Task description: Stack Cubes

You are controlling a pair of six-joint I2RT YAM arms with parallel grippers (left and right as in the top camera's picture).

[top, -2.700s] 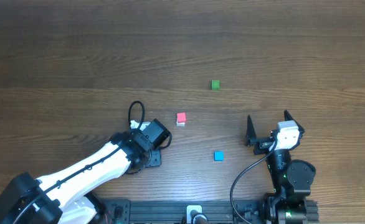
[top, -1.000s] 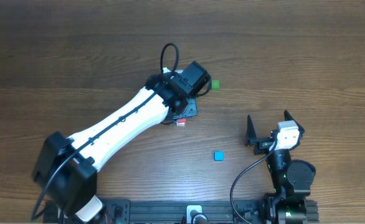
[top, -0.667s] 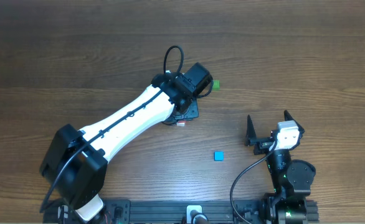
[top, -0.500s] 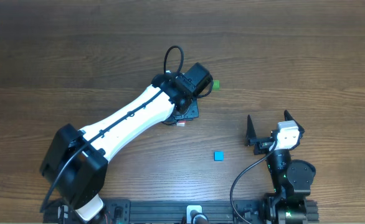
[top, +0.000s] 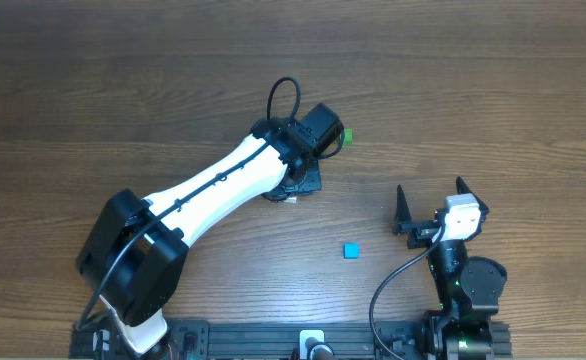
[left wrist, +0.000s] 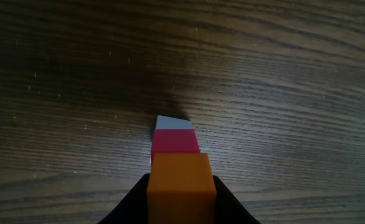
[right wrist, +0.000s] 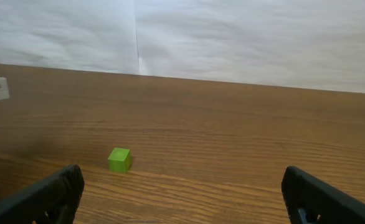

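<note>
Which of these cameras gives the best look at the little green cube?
The right wrist view: the green cube sits whole and unblocked on the table. The top view catches part of it beside the left arm. The left wrist view faces the orange cube instead.

Robot lab, wood-grain table (top: 123, 80), white backdrop (right wrist: 232, 37)

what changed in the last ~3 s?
The left gripper swung from near its base up the table and now holds the orange cube close to the red cube. The green cube, blue cube and open right gripper stayed put.
</note>
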